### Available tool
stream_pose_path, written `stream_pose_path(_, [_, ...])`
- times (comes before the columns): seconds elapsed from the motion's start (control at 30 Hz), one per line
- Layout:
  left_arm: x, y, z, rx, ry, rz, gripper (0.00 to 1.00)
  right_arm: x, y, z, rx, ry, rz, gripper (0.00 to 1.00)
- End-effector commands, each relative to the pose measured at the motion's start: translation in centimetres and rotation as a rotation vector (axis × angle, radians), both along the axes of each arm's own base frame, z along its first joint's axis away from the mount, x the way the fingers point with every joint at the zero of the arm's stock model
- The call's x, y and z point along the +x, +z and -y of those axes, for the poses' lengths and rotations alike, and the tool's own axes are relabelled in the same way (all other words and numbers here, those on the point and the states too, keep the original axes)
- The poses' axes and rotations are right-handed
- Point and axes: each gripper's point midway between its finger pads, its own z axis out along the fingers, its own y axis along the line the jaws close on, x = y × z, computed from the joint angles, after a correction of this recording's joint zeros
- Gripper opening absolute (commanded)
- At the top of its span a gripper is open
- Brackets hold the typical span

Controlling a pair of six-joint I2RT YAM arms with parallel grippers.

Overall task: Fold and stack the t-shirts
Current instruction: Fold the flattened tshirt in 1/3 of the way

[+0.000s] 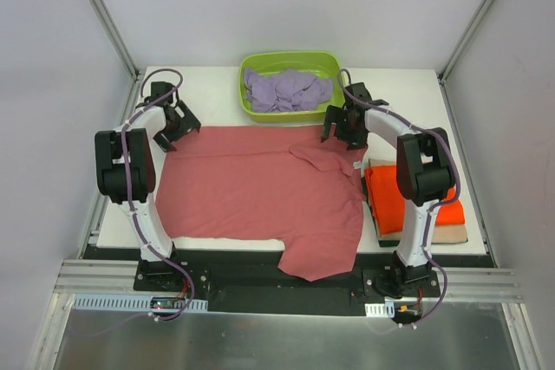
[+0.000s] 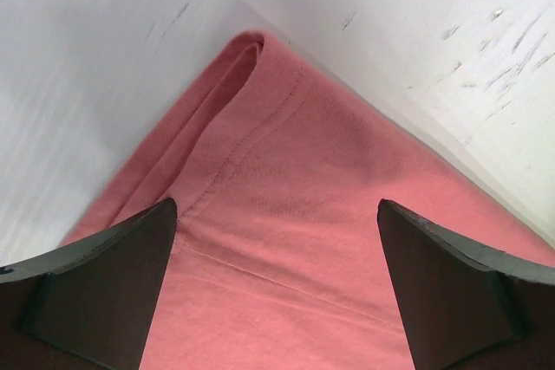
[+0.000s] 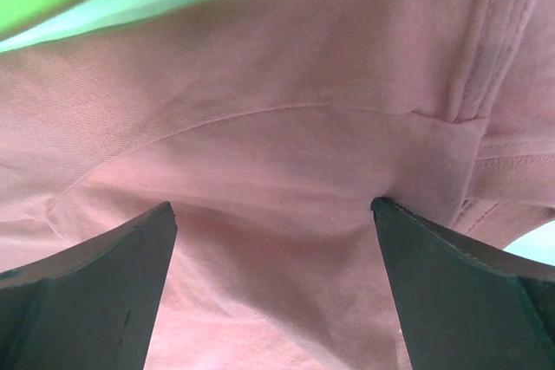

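Top view: salmon-red shirt [image 1: 260, 188] lies flat, long axis left-right; left gripper [image 1: 178, 132] at its far-left corner, right gripper [image 1: 342, 132] at far-right. Left wrist: jaws spread over hem corner [image 2: 251, 49] (no pinch yet). Right wrist: spread too, cloth btwn.

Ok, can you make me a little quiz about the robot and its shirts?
1. True or false: the lavender shirt lies in the green tub.
2. On the right side, which folded shirt lies on top? A orange shirt, B blue shirt, C black shirt.
3. Fill the blank: the left gripper and the right gripper are both open above the ____ shirt.
Key: 1 true; 2 A; 3 salmon-red.
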Motion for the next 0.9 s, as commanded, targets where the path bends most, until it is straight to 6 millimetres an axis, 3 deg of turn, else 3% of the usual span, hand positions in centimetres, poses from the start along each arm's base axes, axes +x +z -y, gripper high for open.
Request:
stream_pose_path(0.0, [1.0, 2.2, -1.1, 0.023, 0.035, 0.039, 0.99, 2.2, 2.7, 1.6, -0.093, 0.091, 0.115, 0.99])
stream_pose_path(0.13, [0.2, 5.9, -1.1, 0.037, 0.037, 0.101, 0.99, 0.8, 5.9, 1.9, -0.235, 0.197, 0.202, 0.98])
stream_pose_path(0.2, [-1.6, 6.6, -0.9, 0.045, 0.037, 0.109, 0.99, -0.9, 7.0, 1.8, -0.348, 0.266, 0.225, 0.98])
stream_pose_path(0.3, [-5.1, 7.2, -0.2, 0.05, 0.035, 0.119, 0.99, -4.0, 7.8, -0.2, -0.487, 0.432, 0.259, 0.96])
stream_pose_path(0.4, [-9.1, 7.0, 0.3, 0.051, 0.074, 0.122, 0.99, -6.4, 7.4, -2.7, -0.565, 0.557, 0.279, 0.91])
stream_pose_path(0.53, [-14.6, 4.9, 1.4, 0.019, 0.103, 0.1, 0.99, -7.9, 5.1, -5.7, -0.486, 0.602, 0.222, 0.78])
stream_pose_path(0.67, [-17.3, 3.8, 2.4, -0.028, 0.112, 0.105, 0.99, -7.5, 3.6, -7.5, -0.44, 0.626, 0.184, 0.58])
stream_pose_path(0.87, [-19.5, 2.8, 3.8, -0.006, 0.126, 0.136, 0.99, -6.8, 2.3, -8.1, -0.452, 0.64, 0.134, 0.57])
